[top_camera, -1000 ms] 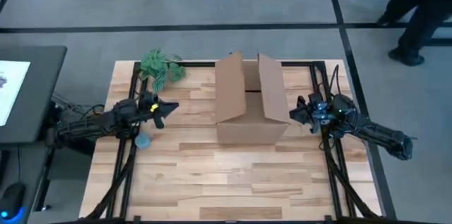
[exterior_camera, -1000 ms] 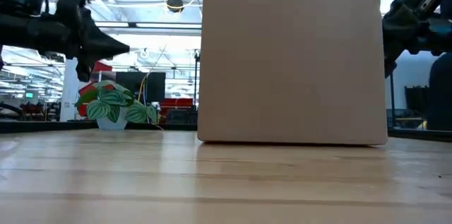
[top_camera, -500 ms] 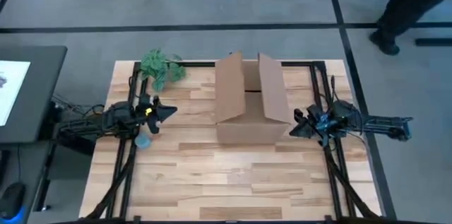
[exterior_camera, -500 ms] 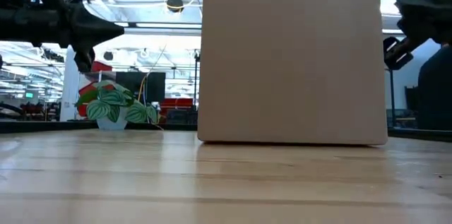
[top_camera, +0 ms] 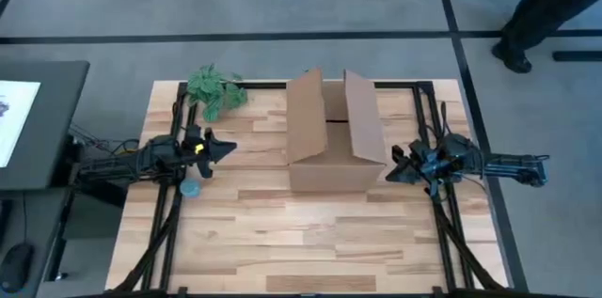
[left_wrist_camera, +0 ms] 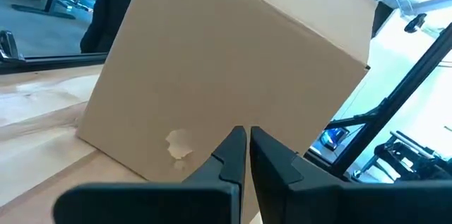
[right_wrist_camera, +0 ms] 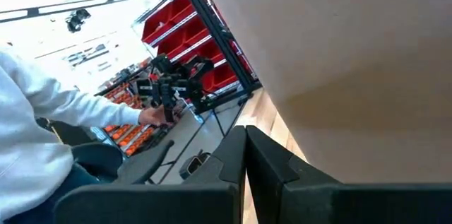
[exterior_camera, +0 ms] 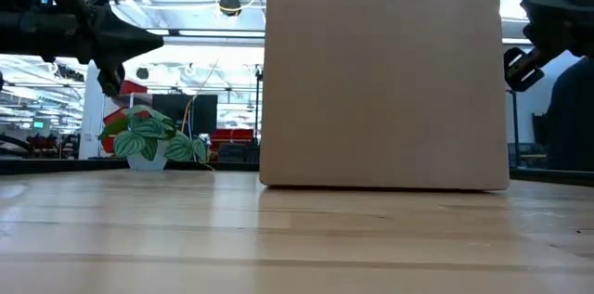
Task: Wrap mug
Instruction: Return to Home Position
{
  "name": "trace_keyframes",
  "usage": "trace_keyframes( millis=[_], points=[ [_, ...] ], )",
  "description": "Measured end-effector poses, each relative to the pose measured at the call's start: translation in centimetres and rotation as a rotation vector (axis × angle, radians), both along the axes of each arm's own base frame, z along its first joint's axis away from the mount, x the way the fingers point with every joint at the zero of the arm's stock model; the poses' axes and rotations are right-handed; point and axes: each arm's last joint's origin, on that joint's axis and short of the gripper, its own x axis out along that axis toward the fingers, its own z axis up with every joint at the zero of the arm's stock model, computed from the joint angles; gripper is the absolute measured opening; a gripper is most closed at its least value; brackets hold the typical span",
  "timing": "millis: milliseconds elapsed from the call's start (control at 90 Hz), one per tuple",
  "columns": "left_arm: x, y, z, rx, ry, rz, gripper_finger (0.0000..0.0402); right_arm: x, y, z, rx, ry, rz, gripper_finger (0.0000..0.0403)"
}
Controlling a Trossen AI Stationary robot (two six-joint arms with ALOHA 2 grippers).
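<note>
An open cardboard box [top_camera: 334, 133] stands upright on its bottom in the middle of the wooden table, flaps up; it fills the low view [exterior_camera: 385, 71]. The mug shows in no view. My left gripper [top_camera: 229, 150] hovers shut to the left of the box, pointing level at its side [left_wrist_camera: 233, 61]. My right gripper [top_camera: 388, 172] hovers shut close to the box's right side [right_wrist_camera: 353, 40], near its front corner. Neither gripper holds anything.
A small potted plant [top_camera: 216, 88] stands at the table's far left corner. A small light-blue round thing [top_camera: 191, 188] lies under my left arm. A person [top_camera: 546, 7] stands beyond the far right corner. The table's near half is bare wood [top_camera: 310, 242].
My right arm has swung round and stretched out level, its gripper shifting a little toward the near edge beside the box. My left gripper has shifted only a little. The box has stayed put.
</note>
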Motion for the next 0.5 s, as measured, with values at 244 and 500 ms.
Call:
trace_keyframes(
  millis=[244, 500],
  points=[
    [-0.05, 0.16, 0.07, 0.206, 0.05, 0.064, 0.0, 0.11, -0.28, 0.03, -0.363, -0.129, -0.119, 0.0],
    [-0.05, 0.17, 0.07, 0.299, 0.076, 0.069, 0.0, 0.12, -0.3, -0.03, -0.491, -0.164, -0.134, 0.0]
  ],
)
